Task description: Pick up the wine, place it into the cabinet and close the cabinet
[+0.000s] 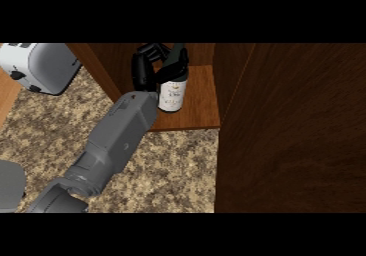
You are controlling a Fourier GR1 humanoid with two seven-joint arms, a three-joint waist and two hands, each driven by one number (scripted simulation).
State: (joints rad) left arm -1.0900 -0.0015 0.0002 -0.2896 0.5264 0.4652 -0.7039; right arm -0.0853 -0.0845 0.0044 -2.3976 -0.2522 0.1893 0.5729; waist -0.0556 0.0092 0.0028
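Note:
A dark wine bottle (172,90) with a white label is held just above the wooden floor of the open cabinet (199,107), about midway between its walls. My left hand (144,67) reaches in from the lower left on a long grey forearm. Its black fingers curl round the bottle's upper part, and the bottle's top is partly hidden among them. The cabinet's door (297,125) is a broad dark wood panel swung out at the right. My right arm is out of view.
A silver toaster (37,66) sits on the speckled granite counter (171,165) at the upper left. The cabinet's left wall (101,65) rises beside my forearm. A light wooden strip runs along the far left edge.

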